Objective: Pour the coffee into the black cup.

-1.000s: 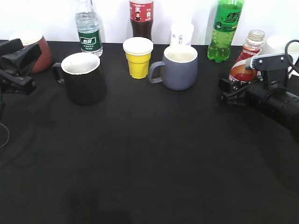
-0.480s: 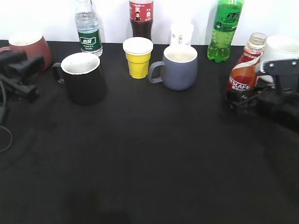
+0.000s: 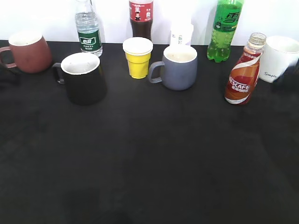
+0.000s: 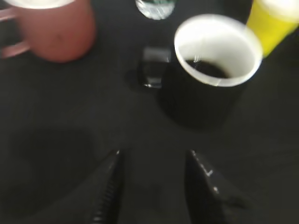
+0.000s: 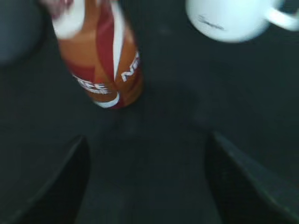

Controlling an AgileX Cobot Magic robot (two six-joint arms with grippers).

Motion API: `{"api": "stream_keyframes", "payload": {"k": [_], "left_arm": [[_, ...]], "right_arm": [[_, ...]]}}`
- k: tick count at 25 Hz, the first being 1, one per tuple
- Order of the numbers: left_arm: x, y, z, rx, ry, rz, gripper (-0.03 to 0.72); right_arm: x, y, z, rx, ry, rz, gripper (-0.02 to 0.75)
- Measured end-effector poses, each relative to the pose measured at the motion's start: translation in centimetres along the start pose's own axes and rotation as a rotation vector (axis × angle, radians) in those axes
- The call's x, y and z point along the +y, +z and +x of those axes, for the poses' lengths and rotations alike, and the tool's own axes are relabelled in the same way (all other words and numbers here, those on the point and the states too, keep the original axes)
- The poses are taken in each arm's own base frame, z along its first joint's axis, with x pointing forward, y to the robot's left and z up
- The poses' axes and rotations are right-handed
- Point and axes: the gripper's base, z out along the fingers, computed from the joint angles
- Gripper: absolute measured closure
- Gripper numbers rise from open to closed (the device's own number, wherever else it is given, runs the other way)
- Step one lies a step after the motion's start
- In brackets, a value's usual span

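1. Coffee bottle (image 3: 243, 70): upright on the black table (image 3: 154, 158), uncapped, orange-red and white label. In the right wrist view it stands ahead of the jaws and toward the left finger, apart from both (image 5: 100, 51).
2. Right gripper (image 5: 147, 182): jaws spread wide, nothing between them; both fingers blurred at the lower edge of the wrist view. In the exterior view only a dark smear shows at the right border.
3. White mug (image 3: 279, 58): ahead of the right jaws and off toward the right finger, handle pointing right in the wrist view (image 5: 233, 18).
4. Black cup (image 3: 82, 77): upright, white inside, handle on its left in the exterior view. In the left wrist view it sits ahead of the jaws, slightly toward the right finger, clear of them (image 4: 210, 70); dark liquid shows at its bottom.
5. Left gripper (image 4: 154, 186): jaws moderately parted, holding nothing, over bare table.
6. Maroon mug (image 3: 29, 51): ahead of the left jaws and well off to the left (image 4: 51, 28).
7. Yellow cup (image 3: 138, 57): beyond the black cup, to the right (image 4: 275, 21).
8. Grey-blue mug (image 3: 178, 66): mid-table, between yellow cup and green bottle (image 3: 225, 30).
9. Water bottle (image 3: 88, 29) and cola bottle (image 3: 141, 18): back row by the wall.
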Motion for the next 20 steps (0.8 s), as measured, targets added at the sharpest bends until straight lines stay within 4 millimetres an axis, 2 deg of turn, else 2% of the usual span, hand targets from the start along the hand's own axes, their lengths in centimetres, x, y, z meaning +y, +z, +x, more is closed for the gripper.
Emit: {"api": "stream_keyframes", "payload": {"k": [2,4,7,10,12,14,17,20], "left_arm": [[0.0,-3.9,-0.6,0.006,-0.020,-0.005,0.358],[0.3,-8.6,-0.1,-0.036,-0.028,-0.002,0.358],[0.9,-14.4,2.3,-0.090,0.023,-0.002,0.365],[1.6,-18.3,5.6,-0.084,0.079,-0.012,0.387],[1.9,-19.8,7.0,-0.110,0.099,-0.011,0.390],[2.2,-20.1,8.1,-0.117,0.101,-0.010,0.391],[2.2,-18.4,11.1,-0.073,0.161,0.030,0.391],[2.3,-17.5,12.0,-0.103,0.183,0.041,0.391]], "right_arm": [[0.5,-3.0,-1.3,-0.014,0.061,-0.032,0.148],[0.9,-6.7,-1.3,-0.007,0.092,-0.066,0.148],[0.7,-12.7,0.6,-0.027,0.038,-0.093,0.148],[0.2,-18.1,3.2,-0.112,-0.026,-0.114,0.148],[-0.7,-20.9,5.5,-0.150,-0.071,-0.067,0.148],[-1.6,-22.0,7.9,-0.194,-0.092,-0.036,0.148],[-2.5,-20.8,11.8,-0.202,-0.099,-0.023,0.148],[-3.3,-19.1,13.6,-0.179,-0.123,0.028,0.148]]}}
